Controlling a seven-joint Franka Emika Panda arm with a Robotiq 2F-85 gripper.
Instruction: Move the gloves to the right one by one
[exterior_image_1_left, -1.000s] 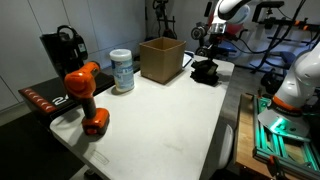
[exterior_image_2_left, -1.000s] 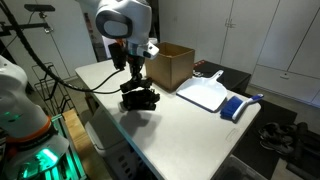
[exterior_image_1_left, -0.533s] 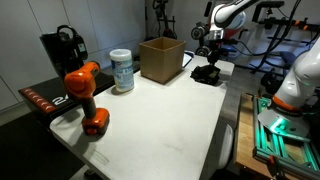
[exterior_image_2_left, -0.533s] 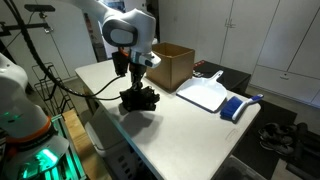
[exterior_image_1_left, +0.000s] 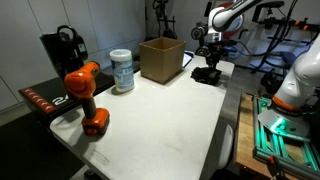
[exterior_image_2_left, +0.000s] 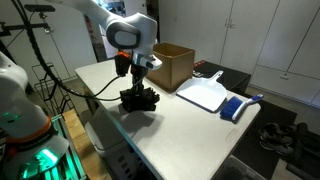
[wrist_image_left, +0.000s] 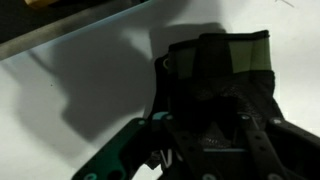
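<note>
Directly beneath the pincer (exterior_image_2_left: 136, 85) lie the black gloves (exterior_image_2_left: 140, 99), though I cannot tell whether it grips them.

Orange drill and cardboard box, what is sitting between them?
A white tub with a blue label stands between the drill and the box, seen in an exterior view.

Orange drill (exterior_image_1_left: 85, 92), white canister (exterior_image_1_left: 121, 70), cardboard box (exterior_image_1_left: 161, 58) on table (exterior_image_1_left: 170, 130)

Matt black cloth gloves (wrist_image_left: 225, 80), smooth white table (exterior_image_1_left: 165, 125), brown cardboard box (exterior_image_1_left: 160, 58), glossy orange plastic drill (exterior_image_1_left: 82, 88)
</note>
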